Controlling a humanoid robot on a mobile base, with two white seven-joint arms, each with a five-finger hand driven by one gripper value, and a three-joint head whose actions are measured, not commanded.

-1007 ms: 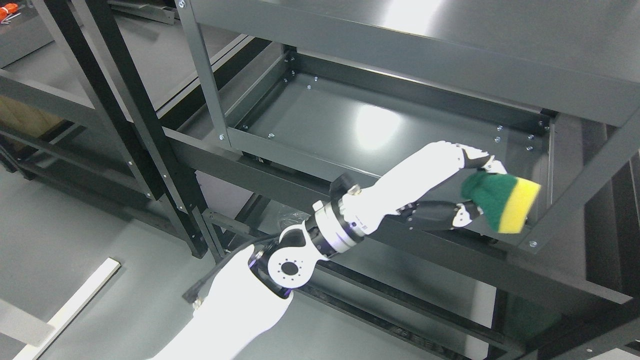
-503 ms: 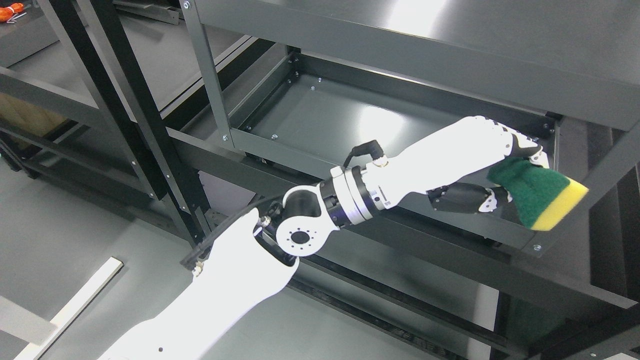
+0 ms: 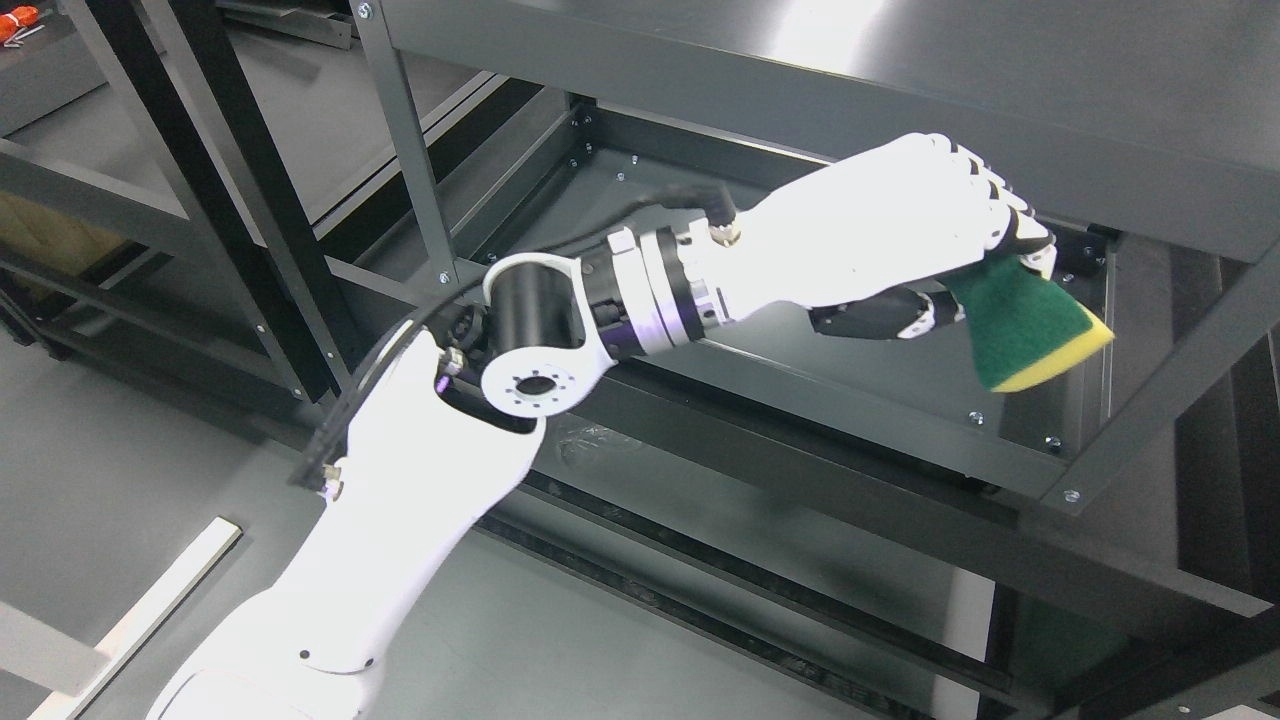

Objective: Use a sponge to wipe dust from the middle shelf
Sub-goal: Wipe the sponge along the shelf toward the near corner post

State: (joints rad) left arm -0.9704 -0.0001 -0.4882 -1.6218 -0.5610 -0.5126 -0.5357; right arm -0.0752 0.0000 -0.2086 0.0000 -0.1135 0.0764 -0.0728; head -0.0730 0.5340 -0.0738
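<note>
Left hand (image 3: 900, 240) clamped on sponge (image 3: 1025, 330), green face angled down over shelf (image 3: 640, 215) right end. Bare tray runs left, so I'd wipe leftward.

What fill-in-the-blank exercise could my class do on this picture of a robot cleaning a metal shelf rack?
1. The left hand grasps a sponge whose scouring side is ____ in colour.
2. The sponge's foam layer, on the edge away from the hand, is ____.
3. The sponge is held over the ____ end of the middle shelf as the picture shows it.
4. The arm holding the sponge enters the picture from the lower ____.

Missing words: green; yellow; right; left
</note>
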